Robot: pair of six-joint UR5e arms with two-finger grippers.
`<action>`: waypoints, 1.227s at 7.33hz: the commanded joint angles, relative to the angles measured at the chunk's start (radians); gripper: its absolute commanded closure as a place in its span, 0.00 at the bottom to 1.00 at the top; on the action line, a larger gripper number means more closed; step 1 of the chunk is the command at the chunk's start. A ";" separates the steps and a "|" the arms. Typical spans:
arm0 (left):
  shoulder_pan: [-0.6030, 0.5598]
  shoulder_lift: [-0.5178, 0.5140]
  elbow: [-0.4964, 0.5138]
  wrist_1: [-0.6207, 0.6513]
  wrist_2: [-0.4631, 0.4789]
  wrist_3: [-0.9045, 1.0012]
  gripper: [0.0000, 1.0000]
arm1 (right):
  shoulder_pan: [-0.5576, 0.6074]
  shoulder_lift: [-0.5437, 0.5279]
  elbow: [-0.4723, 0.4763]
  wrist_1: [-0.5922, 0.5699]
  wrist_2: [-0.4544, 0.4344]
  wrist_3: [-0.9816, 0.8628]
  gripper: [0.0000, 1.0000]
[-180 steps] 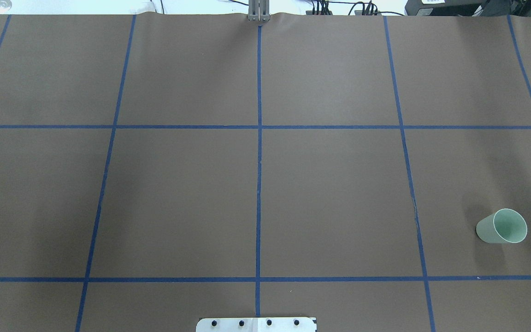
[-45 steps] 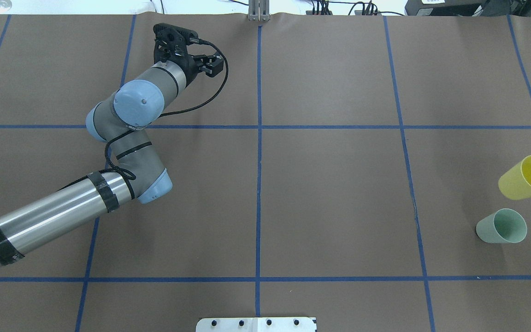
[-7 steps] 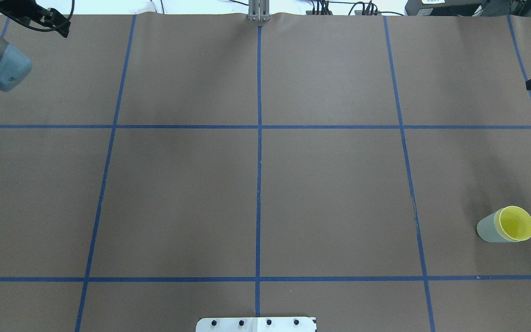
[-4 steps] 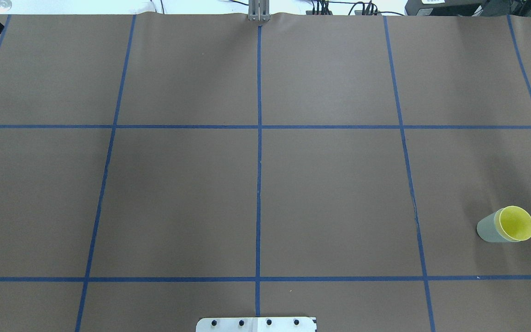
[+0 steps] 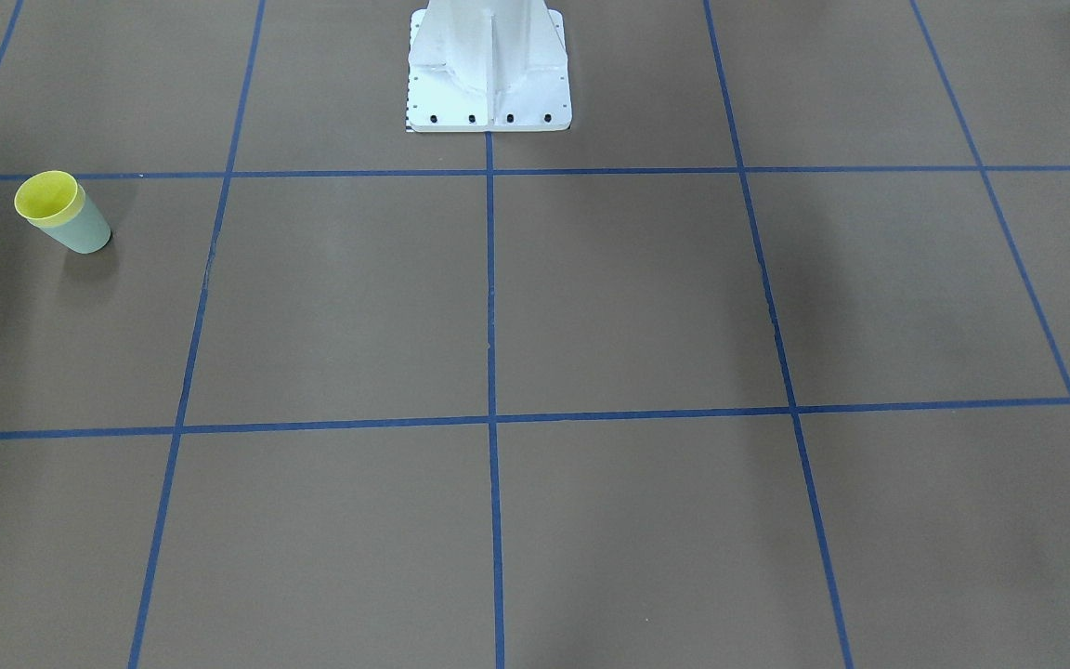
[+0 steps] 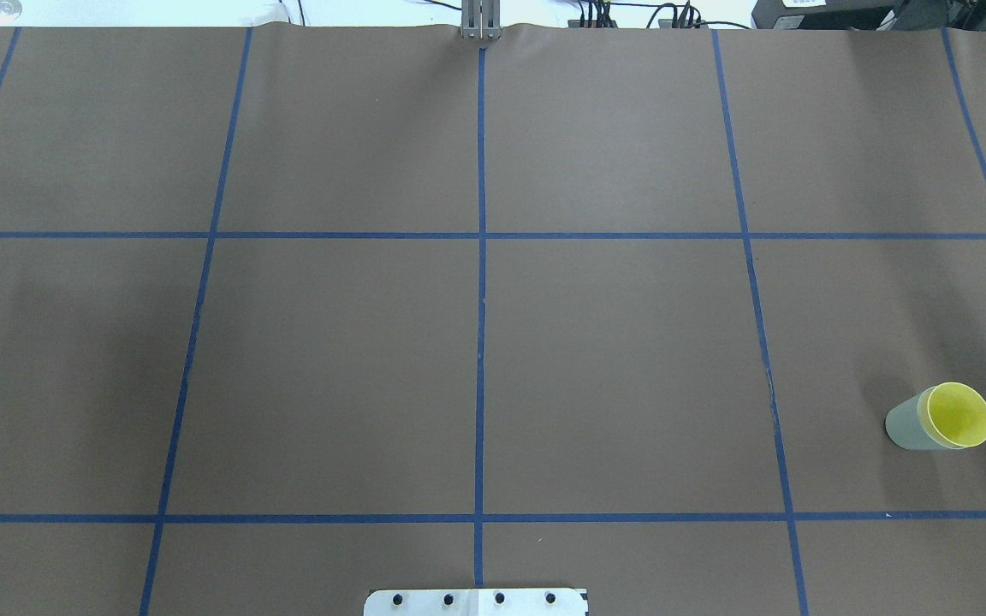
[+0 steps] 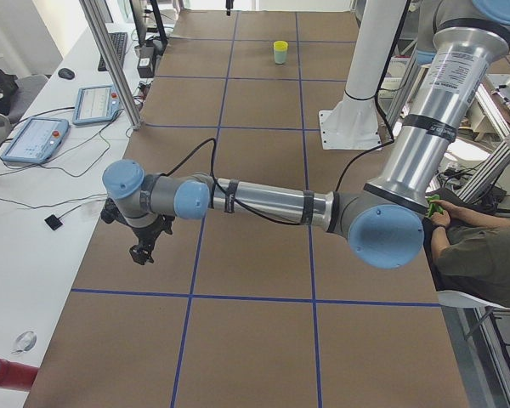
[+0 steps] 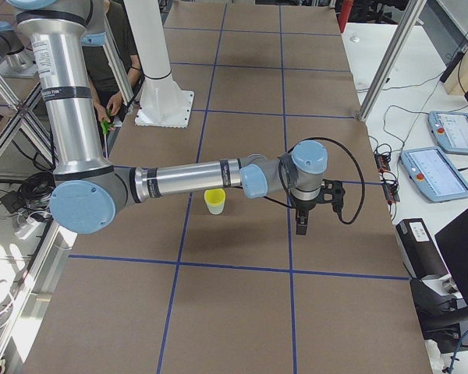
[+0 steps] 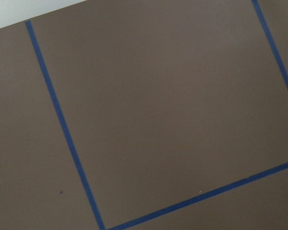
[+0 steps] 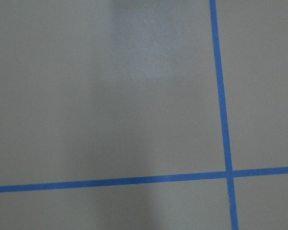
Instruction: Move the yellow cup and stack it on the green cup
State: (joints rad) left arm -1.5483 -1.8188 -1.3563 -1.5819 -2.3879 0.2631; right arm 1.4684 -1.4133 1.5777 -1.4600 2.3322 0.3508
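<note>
Stacking, as far as I can judge, is done. The small, tapered, bright yellow cup [image 6: 960, 416] of plain plastic sits mouth-up inside the same-sized pale mint-green cup [image 6: 904, 426]. Only its rim and a narrow yellow band show above the green rim. The pair stands upright, and I can make out no tilt of one cup within the other.

The pair rests on the brown paper-covered bench [image 6: 613, 368], far out on the robot's right. It stands in the middle row of squares marked by the blue tape lines [image 6: 481, 342], toward the outer, robot-side part of its square, and touches no line.

The right pincer [image 8: 300, 224] hangs fingers-down, apart from the cups, on the side away from the robot's base. It touches neither cup. The left pincer [image 7: 141, 252] hangs fingers-down near the opposite end of the bench, well apart from them. Each shows only in a side view, but both stand wide open. Both wrist cameras show nothing but bare brown surface and tape, save for a white strip beyond the surface's edge in the left one.

What remains, in my judgement, calls for no further grasp. The arms need only park without sweeping low past the stack, since two light, empty tumblers would likely tip at a slight knock.
</note>
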 commanded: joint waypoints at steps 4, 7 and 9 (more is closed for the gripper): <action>-0.001 0.163 -0.171 -0.001 0.055 -0.191 0.00 | 0.018 -0.021 0.021 -0.031 0.013 -0.058 0.00; 0.017 0.214 -0.233 -0.006 0.049 -0.193 0.00 | -0.002 -0.076 0.070 -0.036 -0.008 -0.085 0.00; 0.020 0.211 -0.225 0.000 0.045 -0.173 0.00 | -0.022 -0.079 0.090 -0.131 -0.021 -0.138 0.00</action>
State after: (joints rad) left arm -1.5317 -1.6035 -1.5844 -1.5872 -2.3405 0.0806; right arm 1.4566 -1.4909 1.6500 -1.5274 2.3120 0.2371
